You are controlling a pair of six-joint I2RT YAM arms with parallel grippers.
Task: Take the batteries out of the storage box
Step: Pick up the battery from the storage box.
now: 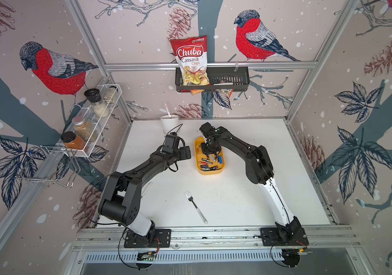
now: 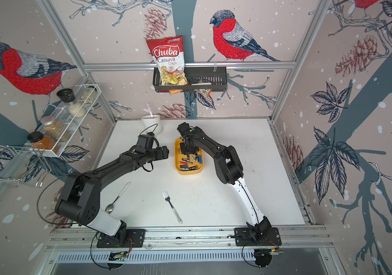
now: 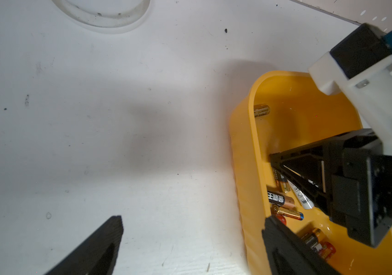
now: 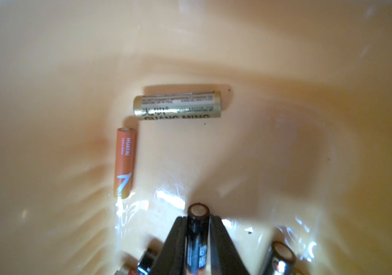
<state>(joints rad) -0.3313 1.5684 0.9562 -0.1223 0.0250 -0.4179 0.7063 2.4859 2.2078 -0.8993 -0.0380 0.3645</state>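
Observation:
The yellow storage box [image 1: 197, 152] [image 2: 177, 154] lies mid-table, and several batteries [image 1: 210, 164] [image 2: 187, 164] are piled toward its near end. My right gripper [image 1: 210, 152] [image 2: 189, 151] reaches down into the box. In the right wrist view the right gripper [image 4: 197, 220] is partly open around a black battery [image 4: 197, 228] that stands between its fingers. A gold battery [image 4: 177, 107] and an orange battery [image 4: 124, 162] lie alone on the box floor beyond it. My left gripper [image 1: 187, 152] [image 3: 193, 221] hangs open and empty just left of the box [image 3: 245, 147], with both fingers clear of its rim.
A white cup [image 1: 169, 123] stands at the back, behind the left gripper. A fork [image 1: 196, 207] lies near the front of the table and a spoon [image 2: 117, 198] by the left arm. A black wall basket [image 1: 235, 78] and a white wire rack [image 1: 90, 123] hang on the walls.

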